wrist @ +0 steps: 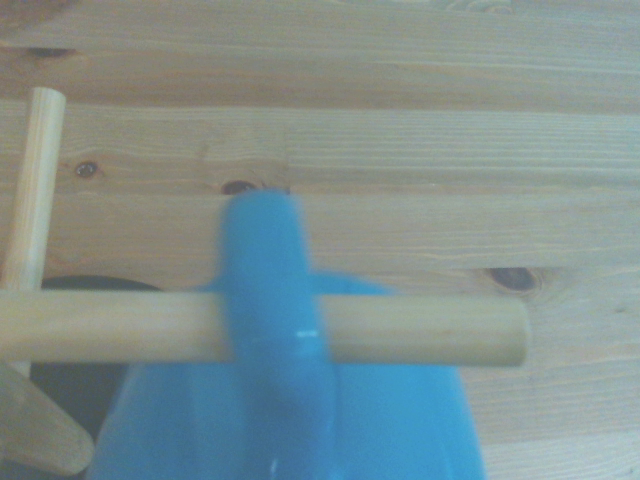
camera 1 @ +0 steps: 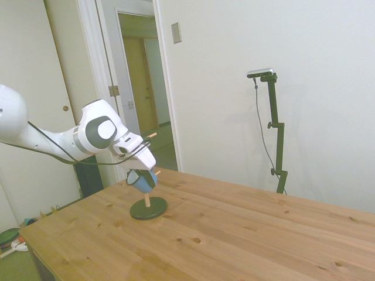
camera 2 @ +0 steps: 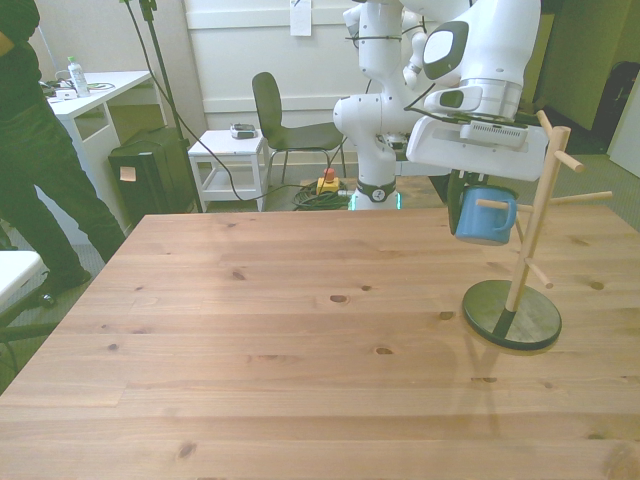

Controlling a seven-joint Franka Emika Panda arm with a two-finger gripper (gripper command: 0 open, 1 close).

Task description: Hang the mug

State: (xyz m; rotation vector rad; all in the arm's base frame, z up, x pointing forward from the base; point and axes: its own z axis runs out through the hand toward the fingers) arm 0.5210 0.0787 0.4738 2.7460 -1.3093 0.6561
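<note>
Wooden table, office behind. Mug hangs from the claw, gripped shut, handle already threaded over a peg of the mug tree. Advice: lower until the handle bears on the peg, then release.

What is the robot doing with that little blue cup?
The white robot arm is hanging a blue mug on a wooden mug tree that stands on the table. Its pincer holds the mug up in the air. In the wrist view, one wooden peg already pokes through the mug's handle. A person stands off at the front view's left.
</note>
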